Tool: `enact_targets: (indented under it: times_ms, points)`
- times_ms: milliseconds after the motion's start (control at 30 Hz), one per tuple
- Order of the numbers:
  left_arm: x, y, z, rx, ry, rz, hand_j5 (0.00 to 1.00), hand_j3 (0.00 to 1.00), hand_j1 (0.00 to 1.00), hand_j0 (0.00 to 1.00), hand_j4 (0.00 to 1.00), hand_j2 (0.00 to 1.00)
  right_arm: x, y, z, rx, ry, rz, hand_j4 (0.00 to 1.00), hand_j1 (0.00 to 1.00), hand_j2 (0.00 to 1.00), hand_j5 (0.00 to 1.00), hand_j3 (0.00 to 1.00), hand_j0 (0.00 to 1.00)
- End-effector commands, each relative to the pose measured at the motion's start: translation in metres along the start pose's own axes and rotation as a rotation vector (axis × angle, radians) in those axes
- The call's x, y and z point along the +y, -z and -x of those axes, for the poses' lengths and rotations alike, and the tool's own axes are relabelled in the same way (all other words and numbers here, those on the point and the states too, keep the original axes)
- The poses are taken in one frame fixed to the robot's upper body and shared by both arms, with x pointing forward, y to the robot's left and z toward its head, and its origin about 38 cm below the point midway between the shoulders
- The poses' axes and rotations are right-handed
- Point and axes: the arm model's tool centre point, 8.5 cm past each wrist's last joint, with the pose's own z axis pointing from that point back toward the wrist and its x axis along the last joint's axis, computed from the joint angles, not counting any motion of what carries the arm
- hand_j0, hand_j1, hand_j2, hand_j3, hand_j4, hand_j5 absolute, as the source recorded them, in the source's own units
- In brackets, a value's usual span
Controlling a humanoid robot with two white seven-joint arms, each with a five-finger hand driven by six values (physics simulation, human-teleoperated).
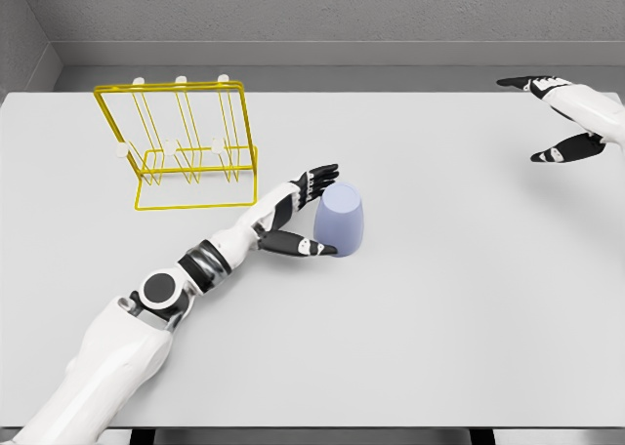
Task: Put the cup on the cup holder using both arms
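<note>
Near left, my left hand (pixel 305 216) brackets the lavender cup (pixel 342 221), fingers spread at its top and thumb at its base, not yet closed. Cup sits inverted mid-surface, right of the yellow wire cup holder (pixel 181 147). Close evenly before lifting. Right hand (pixel 562 118) hovers open, far right. Surface (pixel 469 318) offers open room.

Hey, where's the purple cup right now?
In the head view the purple cup stands mid-table, just right of the yellow cup holder, with the left robot hand cupped around its left side.
</note>
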Motion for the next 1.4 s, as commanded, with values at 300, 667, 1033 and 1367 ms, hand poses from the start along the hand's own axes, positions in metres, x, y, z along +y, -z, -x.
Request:
enact_targets:
  times_ms: [300, 667, 1033, 1367]
  points:
    - [-0.004, 0.004, 0.001, 0.000, -0.009, 0.001, 1.00, 1.00, 1.00, 1.00, 1.00, 1.00, -0.001, 0.000, -0.001, -0.004, 0.006, 0.006, 1.00, 1.00, 1.00, 1.00, 1.00, 1.00]
    - [-0.004, 0.008, 0.002, -0.002, -0.014, -0.001, 1.00, 1.00, 1.00, 1.00, 1.00, 1.00, 0.001, 0.001, -0.001, -0.005, 0.008, 0.004, 1.00, 1.00, 1.00, 1.00, 1.00, 1.00]
    - [-0.010, 0.012, 0.002, -0.003, -0.012, 0.007, 1.00, 1.00, 1.00, 1.00, 1.00, 1.00, 0.000, 0.001, -0.001, -0.004, 0.007, 0.005, 1.00, 1.00, 1.00, 1.00, 1.00, 1.00]
    - [-0.013, 0.014, 0.001, -0.013, -0.020, 0.010, 0.72, 0.72, 0.72, 0.72, 0.72, 0.72, 0.001, 0.000, 0.000, 0.001, 0.008, 0.003, 1.00, 1.00, 1.00, 1.00, 1.00, 1.00]
